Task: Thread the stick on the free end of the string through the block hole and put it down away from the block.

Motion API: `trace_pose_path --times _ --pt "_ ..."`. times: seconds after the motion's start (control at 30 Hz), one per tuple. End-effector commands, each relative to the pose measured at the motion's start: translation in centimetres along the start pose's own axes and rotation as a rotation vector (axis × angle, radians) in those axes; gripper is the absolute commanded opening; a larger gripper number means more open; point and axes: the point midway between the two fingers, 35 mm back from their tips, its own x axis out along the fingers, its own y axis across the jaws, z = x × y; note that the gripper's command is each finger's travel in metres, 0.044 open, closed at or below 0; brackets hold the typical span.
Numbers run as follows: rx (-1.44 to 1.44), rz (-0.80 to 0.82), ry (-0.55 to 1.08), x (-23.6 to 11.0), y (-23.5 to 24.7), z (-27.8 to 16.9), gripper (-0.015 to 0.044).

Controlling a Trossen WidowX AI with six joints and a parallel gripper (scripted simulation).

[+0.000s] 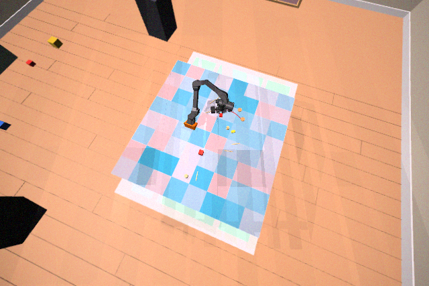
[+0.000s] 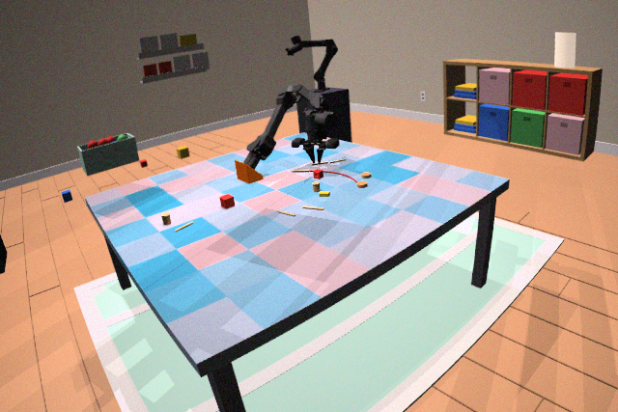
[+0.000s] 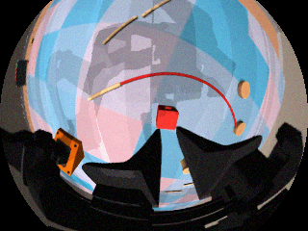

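The arm (image 2: 271, 128) is matte dark grey with slim links and bulkier rounded joints, rising from an orange base (image 2: 246, 171). Its gripper (image 2: 316, 155) ends in black tapered fingers.

You're looking at a playroom-like home space: wood plank floor (image 2: 548, 338), a pale rug (image 2: 399, 347) under the checkered tabletop (image 2: 279, 267), a cubby shelf (image 2: 521, 105) of coloured bins, wall shelves (image 2: 172, 58) and toy blocks (image 2: 182, 151) scattered about.
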Motion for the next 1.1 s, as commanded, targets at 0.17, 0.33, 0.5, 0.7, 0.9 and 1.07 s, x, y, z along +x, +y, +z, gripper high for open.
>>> trace_pose_path --times 0.17,0.33,0.5,0.7,0.9,1.07 --pt "0.821 -0.001 0.000 -0.2 1.2 1.4 0.0315" --pt "1.305 -0.001 -0.001 -0.2 1.9 2.1 0.0440" --pt "1.623 -0.001 -0.002 -0.2 2.5 2.7 0.0440" --pt "1.943 0.000 -0.002 -0.2 3.0 3.1 0.0440" --pt "2.264 0.001 -0.003 -0.3 3.6 3.6 0.0440" --pt "2.530 0.002 -0.003 -0.2 4.0 3.9 0.0440"
